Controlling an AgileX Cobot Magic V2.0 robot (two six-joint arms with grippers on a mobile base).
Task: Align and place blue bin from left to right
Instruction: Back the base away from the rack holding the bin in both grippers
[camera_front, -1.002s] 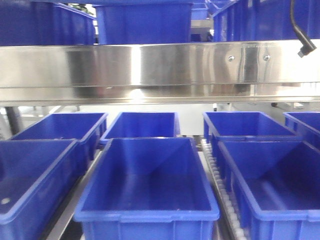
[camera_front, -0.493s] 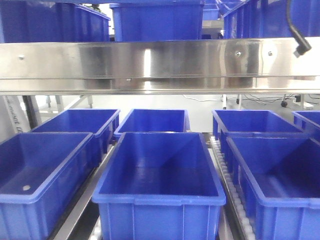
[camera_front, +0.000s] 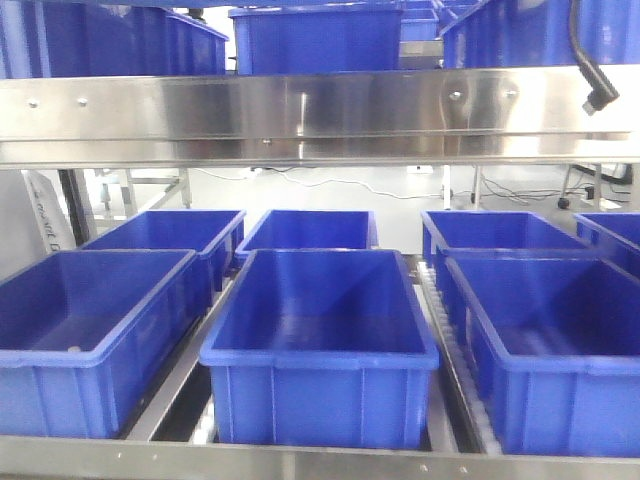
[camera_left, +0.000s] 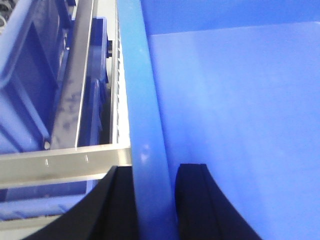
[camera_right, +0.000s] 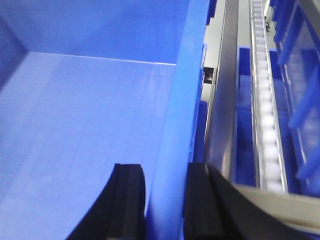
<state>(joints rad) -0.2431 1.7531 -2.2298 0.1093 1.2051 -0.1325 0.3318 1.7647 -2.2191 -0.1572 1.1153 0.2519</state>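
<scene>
**Empty blue bin (camera_left: 230, 110) sits upright and level**

Bright blue plastic, open top up, and nothing inside it, just a smooth floor meeting smooth inner walls. Its thick rounded rim (camera_left: 146, 125) runs straight down each long side. A steel rail (camera_left: 75, 100) runs just off its left wall and a roller track (camera_right: 262, 100) runs along its right.

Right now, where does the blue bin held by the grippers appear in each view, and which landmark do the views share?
Front-facing: blue bin, only a strip at the top edge; grippers unseen.
Left wrist: its rim clamped by the left gripper, interior right.
Right wrist: its rim clamped by the right gripper, interior left.
Shared landmark: steel front bar.
</scene>
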